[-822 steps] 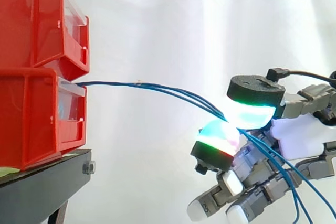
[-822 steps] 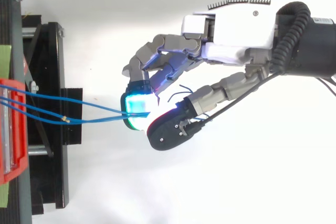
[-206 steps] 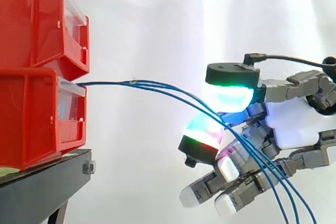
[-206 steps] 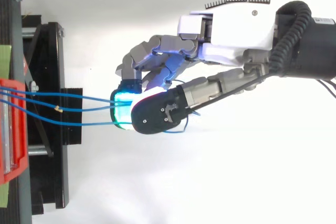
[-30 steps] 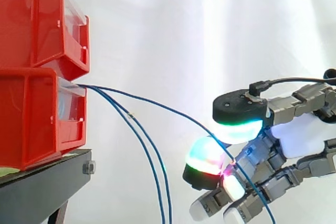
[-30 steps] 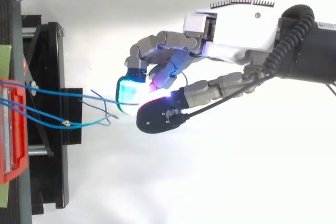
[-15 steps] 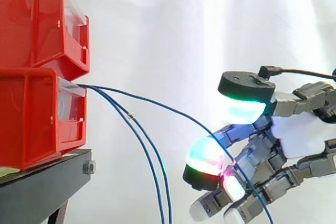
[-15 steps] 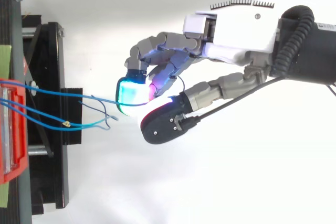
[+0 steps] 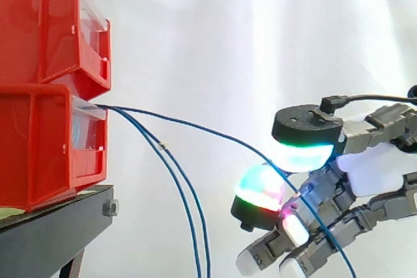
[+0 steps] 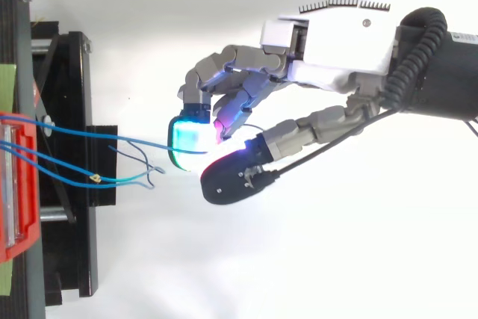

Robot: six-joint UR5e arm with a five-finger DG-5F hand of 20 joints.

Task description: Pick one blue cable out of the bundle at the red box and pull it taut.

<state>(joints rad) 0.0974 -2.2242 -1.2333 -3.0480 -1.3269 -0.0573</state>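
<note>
White curtain (image 9: 215, 30) behind, box (image 9: 45, 141) at left. Hand (image 9: 374, 167) low: fingers (image 9: 260, 190) curled, pinching one cable (image 9: 215, 135) to isolate it. Spare cables (image 9: 186, 200) hang slack. Cable sags, not yet taut.

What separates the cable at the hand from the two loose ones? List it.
Course: the held cable spans from the red box to the hand, pinched between its fingers; the loose cables hang steeply down. Sag: held cable slight, loose cables fully slack. All are thin, blue, from one box.
</note>
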